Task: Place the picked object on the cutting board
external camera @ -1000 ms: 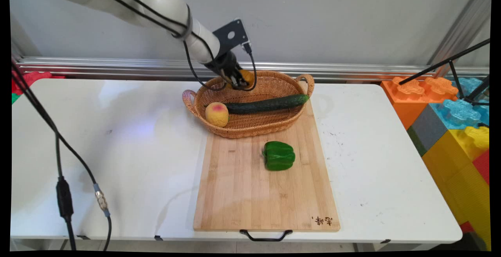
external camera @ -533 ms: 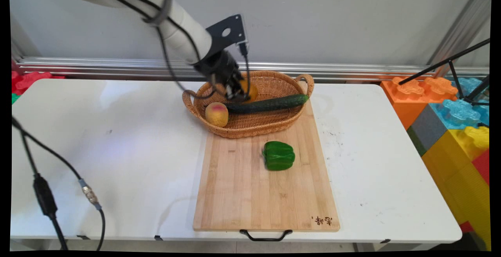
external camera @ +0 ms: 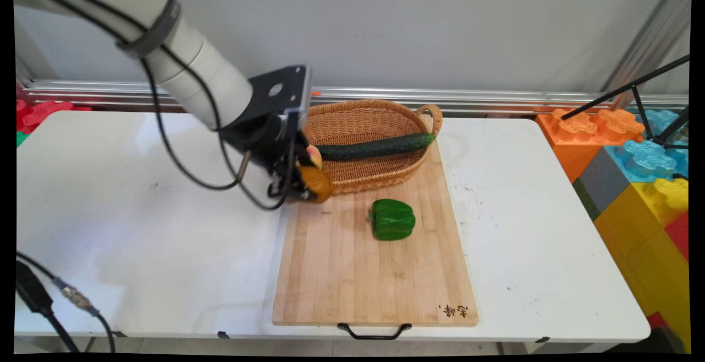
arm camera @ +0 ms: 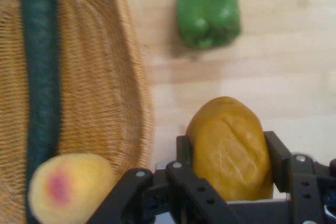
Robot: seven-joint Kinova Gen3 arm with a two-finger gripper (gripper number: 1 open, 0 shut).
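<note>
Black fingers (arm camera: pixel 228 182) clamped on smooth orange fruit (arm camera: pixel 227 145), above wooden board (external camera: pixel 352 263), beside woven basket (external camera: pixel 380 172)

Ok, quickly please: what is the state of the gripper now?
Black two-finger gripper: closed on the rounded orange-yellow fruit, above the wooden cutting board.

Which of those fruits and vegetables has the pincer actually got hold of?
The orange-yellow fruit, clamped in the pincer above the cutting board. The peach and cucumber lie in the basket; the green pepper sits on the board.
</note>
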